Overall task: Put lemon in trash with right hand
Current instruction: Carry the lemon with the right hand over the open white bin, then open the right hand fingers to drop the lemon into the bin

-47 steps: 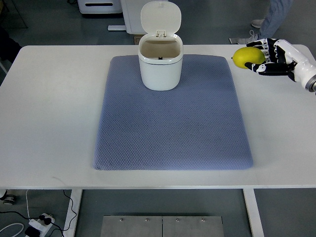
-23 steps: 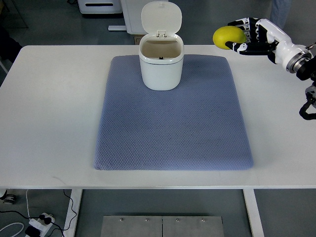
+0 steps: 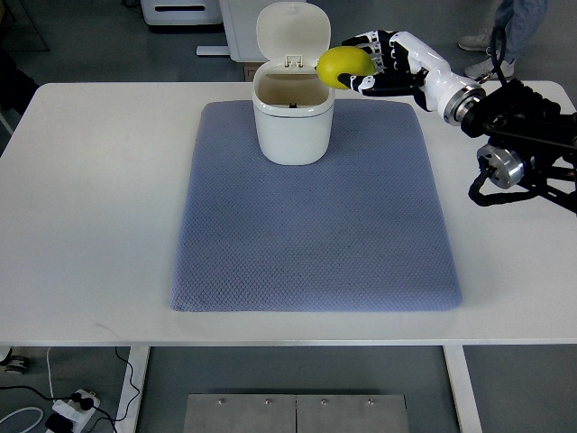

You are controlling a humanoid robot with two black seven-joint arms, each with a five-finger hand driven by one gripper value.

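Wrapped around the lemon, my right hand sits in the upper middle of the frame, just right of the bin. Fingers curl over the top and far side of the fruit while the thumb presses from below, so the lemon is cradled and not pinched; that seems a sensible hold for something round and smooth that could roll out of a looser grip. My arm reaches in from the right edge, stretched long and low across the upper right of the frame, which keeps the hand roughly level with the bin's rim.

As for the lemon itself, it hangs in the air at the rim's right edge, overlapping it in this view, though I judge it is not yet fully over the opening. I cannot tell how high above the rim it is from this steep angle.

Standing on the upper part of the mat, the bin has its lid flipped up and back (handy, since nothing needs opening first). Its mouth faces straight up, clear to receive a drop.

Next I would carry the fruit a little further left until it is centred, then loosen the fingers. Letting go too early risks it bouncing off the rim.
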